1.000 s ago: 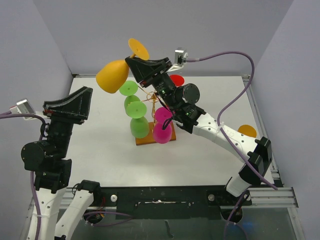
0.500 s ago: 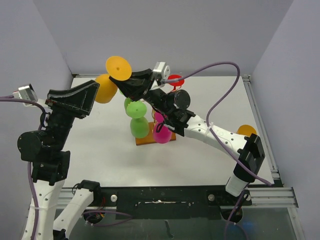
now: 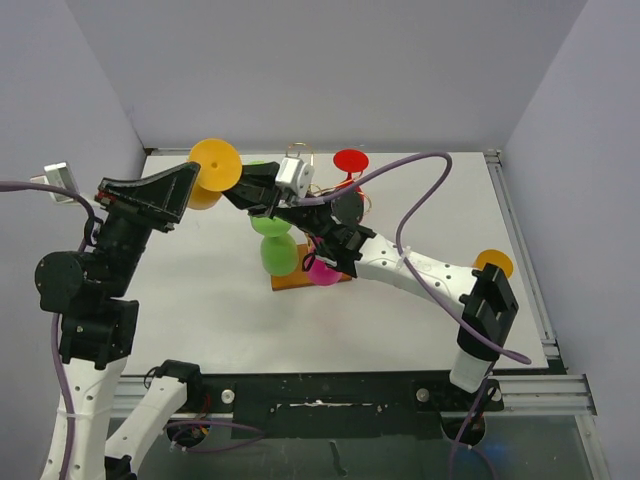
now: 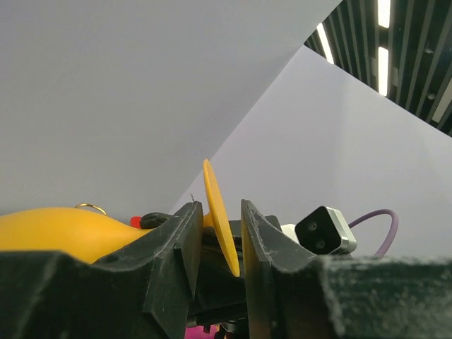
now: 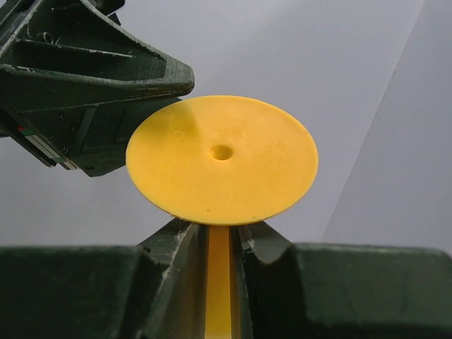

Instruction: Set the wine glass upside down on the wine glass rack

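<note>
We've got the right gripper (image 5: 217, 236) clamped on the stem of the yellow plastic wine glass (image 5: 222, 159), which is sideways in the air, left of the gold-wire wine glass rack (image 3: 295, 282). The left gripper (image 4: 220, 212) has jaws apart, straddling the foot. We reckon it's a regrasp to invert.

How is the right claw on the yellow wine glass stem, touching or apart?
Touching. The right wrist view shows the stem of the wine glass clamped in the right claw, with a finger pressed against each side and no gap.
</note>
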`<act>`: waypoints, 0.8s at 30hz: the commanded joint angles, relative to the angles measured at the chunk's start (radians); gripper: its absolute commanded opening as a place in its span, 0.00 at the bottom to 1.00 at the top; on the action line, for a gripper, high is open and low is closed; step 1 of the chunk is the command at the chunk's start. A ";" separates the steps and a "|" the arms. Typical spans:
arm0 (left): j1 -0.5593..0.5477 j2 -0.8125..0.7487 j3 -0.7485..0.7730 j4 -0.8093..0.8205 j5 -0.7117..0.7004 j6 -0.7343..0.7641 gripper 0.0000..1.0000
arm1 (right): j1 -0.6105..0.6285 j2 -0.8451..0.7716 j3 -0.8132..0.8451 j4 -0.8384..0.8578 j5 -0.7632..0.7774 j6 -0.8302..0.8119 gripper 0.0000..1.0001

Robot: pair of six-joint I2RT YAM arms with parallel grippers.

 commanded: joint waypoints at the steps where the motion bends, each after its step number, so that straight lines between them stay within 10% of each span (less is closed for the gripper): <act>1: -0.002 0.000 0.047 -0.054 -0.032 0.031 0.23 | 0.006 0.004 -0.001 0.106 -0.015 -0.087 0.00; 19: -0.002 0.000 0.065 -0.069 0.025 0.019 0.00 | 0.011 0.033 0.016 0.132 -0.051 -0.110 0.00; 24: -0.002 0.003 0.093 -0.056 0.028 0.017 0.00 | 0.017 -0.002 -0.019 0.162 -0.003 -0.061 0.23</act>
